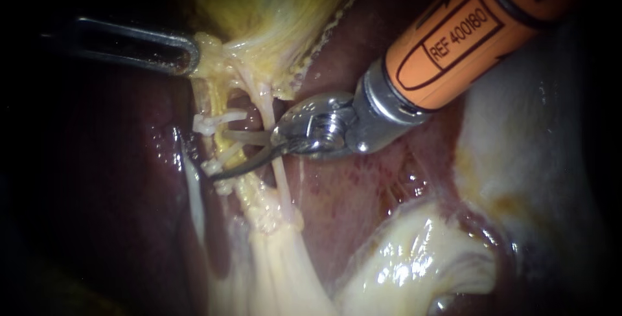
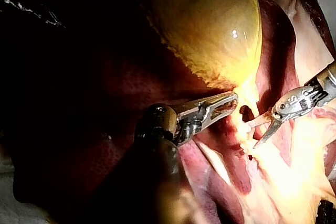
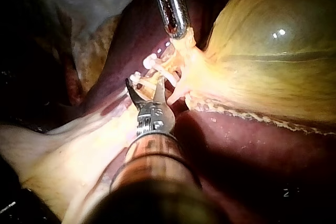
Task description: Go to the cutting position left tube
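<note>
Straddling the left tube (image 1: 227, 146) between two white clips (image 1: 208, 124), the right instrument's pincer (image 1: 221, 157) stands open at 9 o'clock from centre, one blade either side of the tube. At 10 o'clock the left instrument's pincer (image 1: 192, 54) is clamped on the gallbladder (image 1: 259, 5) neck, above the liver (image 1: 350, 186).
</note>
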Robot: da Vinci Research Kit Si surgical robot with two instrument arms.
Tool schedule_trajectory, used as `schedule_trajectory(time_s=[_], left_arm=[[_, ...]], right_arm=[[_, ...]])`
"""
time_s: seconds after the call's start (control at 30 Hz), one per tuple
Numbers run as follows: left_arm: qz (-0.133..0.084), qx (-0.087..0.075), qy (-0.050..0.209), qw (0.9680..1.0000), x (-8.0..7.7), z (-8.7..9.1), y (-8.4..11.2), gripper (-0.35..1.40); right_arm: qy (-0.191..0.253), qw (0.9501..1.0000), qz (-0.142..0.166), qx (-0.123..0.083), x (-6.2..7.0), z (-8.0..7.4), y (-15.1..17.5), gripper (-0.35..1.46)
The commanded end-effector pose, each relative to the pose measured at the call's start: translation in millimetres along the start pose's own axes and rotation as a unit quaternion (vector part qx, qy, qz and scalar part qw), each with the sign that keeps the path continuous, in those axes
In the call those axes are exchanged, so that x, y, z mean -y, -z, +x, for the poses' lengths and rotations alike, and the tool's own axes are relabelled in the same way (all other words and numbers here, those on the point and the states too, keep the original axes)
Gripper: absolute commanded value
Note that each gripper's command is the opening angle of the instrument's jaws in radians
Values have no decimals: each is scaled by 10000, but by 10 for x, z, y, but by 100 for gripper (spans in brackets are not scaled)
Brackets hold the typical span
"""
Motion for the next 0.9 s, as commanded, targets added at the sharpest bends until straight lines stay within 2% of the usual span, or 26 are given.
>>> schedule_trajectory(time_s=[0.03,0.2,0.57,0.9], left_arm=[[2,-2,-2,10000,0,0,0,-35],[4,-2,-4,10000,-1,1,0,-35],[7,-3,20,10000,-5,2,-1,-35],[8,-3,19,10000,-6,2,-2,-35]], right_arm=[[1,10000,-1,0,0,0,0,53],[8,10000,17,3,4,-1,5,65],[9,9999,139,-60,24,3,38,83],[-39,9998,179,-54,23,-7,56,85]])
